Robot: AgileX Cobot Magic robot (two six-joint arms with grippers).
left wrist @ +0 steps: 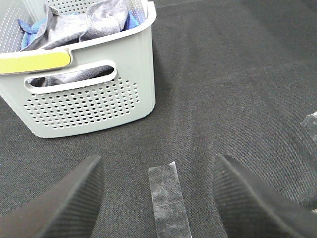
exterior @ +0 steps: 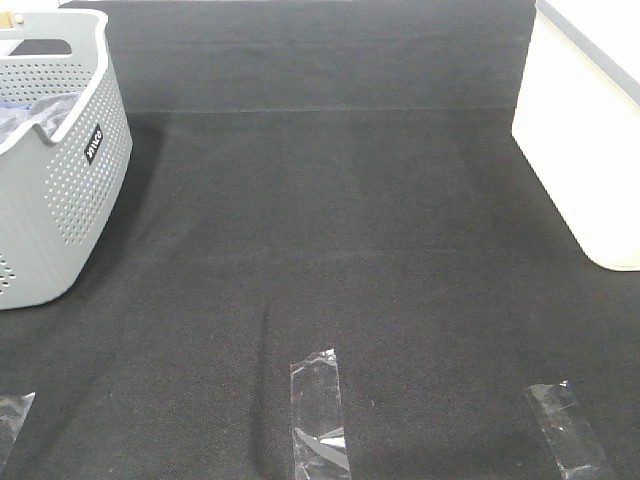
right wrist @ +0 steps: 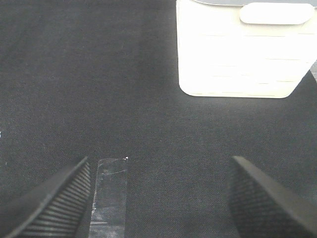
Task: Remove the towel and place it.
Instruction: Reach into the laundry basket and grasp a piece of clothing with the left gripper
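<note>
Grey perforated basket (exterior: 60,200) is seen standing upright on the black mat (exterior: 330,230). It is taken as the reference.

Towel (left wrist: 99,20): slate grey-purple, found bunched inside the basket, its folds piled up to about rim height. A further part is glimpsed through the basket's handle slot. A brighter blue cloth (left wrist: 29,27) is lodged in the basket beside and partly under the towel. A yellow strip (left wrist: 34,62) is noted on the basket rim above the slot.

Left gripper (left wrist: 158,171): jaws held wide apart, nothing between them. It is poised over the mat just outside the basket's slotted end wall, with no contact made with basket or towel. A clear tape strip (left wrist: 168,198) is seen on the mat between the fingers.

Right gripper (right wrist: 161,168): jaws likewise spread, nothing gripped. It is held well apart from the basket and faces a white container (right wrist: 237,54), which stands across the mat from the basket. Another tape strip (right wrist: 108,198) is seen beside one finger.
</note>
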